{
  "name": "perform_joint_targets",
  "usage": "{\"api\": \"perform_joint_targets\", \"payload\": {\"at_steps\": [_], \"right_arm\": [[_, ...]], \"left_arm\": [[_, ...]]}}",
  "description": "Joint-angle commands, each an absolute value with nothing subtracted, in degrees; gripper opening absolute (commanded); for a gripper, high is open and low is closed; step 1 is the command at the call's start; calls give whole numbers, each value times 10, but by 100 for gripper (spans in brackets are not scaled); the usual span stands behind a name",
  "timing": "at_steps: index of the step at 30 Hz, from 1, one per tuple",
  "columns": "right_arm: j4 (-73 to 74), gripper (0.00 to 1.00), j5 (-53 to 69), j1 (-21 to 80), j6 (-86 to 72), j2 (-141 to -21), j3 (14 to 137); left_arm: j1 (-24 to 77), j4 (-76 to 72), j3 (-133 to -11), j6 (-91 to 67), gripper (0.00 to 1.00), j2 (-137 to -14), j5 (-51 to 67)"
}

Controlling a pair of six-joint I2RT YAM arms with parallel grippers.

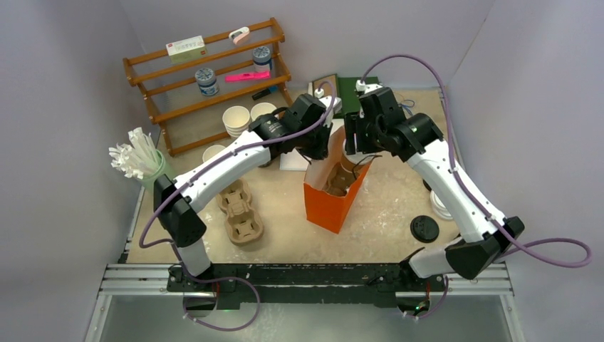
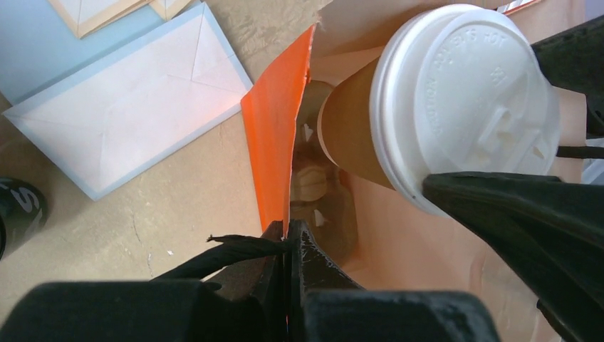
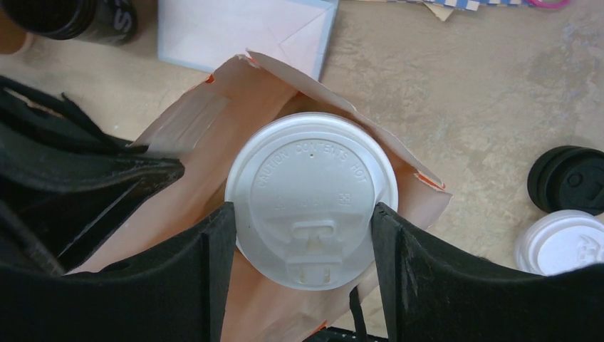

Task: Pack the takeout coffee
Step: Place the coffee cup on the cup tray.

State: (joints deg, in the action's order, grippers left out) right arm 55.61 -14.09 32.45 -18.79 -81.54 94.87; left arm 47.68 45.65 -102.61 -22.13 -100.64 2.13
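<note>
An orange paper bag [image 1: 329, 199] stands open mid-table. My left gripper [image 2: 291, 231] is shut on the bag's orange rim [image 2: 274, 135], holding that side; in the top view it [image 1: 322, 144] sits at the bag's back left edge. My right gripper [image 3: 303, 217] is shut on a takeout coffee [image 3: 311, 192], a brown cup [image 2: 354, 128] with a white lid [image 2: 463, 89], one finger against each side of the lid. The cup hangs upright in the bag's mouth [image 3: 206, 121]. Something pale lies deep in the bag [image 2: 313, 182].
A pulp cup carrier [image 1: 240, 214] and a straw holder [image 1: 139, 160] sit left of the bag, with white cups [image 1: 237, 119] and a wooden rack [image 1: 206, 78] behind. Black lids [image 3: 570, 178] and a white lid [image 3: 563, 244] lie to the right. A white envelope [image 2: 121, 121] lies behind the bag.
</note>
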Motion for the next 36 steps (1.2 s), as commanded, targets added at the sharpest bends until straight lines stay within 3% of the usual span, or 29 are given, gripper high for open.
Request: {"api": "perform_joint_targets", "payload": {"at_steps": [1,11,17,24,29,36], "right_arm": [[517,40,-88,324,-175,-770,937],[481,40,-13,371,-146,-714,876],[427,39,-63,460,-143,-665,807],[381,38,-95,490,-127,-616,747],[384,35,-112,523,-119,-619,741],[381,32,-183,564,-104,-624,724]], "left_arm": [[480,422,-998,-250,0,-941,9],[490,380,-924,-240,0,-840,20],[496,352,-880,-235,0,-797,57],[504,362,-873,-226,0,-784,103],[504,399,-906,-192,0,-808,140],[504,467,-982,-152,0,-836,85]]}}
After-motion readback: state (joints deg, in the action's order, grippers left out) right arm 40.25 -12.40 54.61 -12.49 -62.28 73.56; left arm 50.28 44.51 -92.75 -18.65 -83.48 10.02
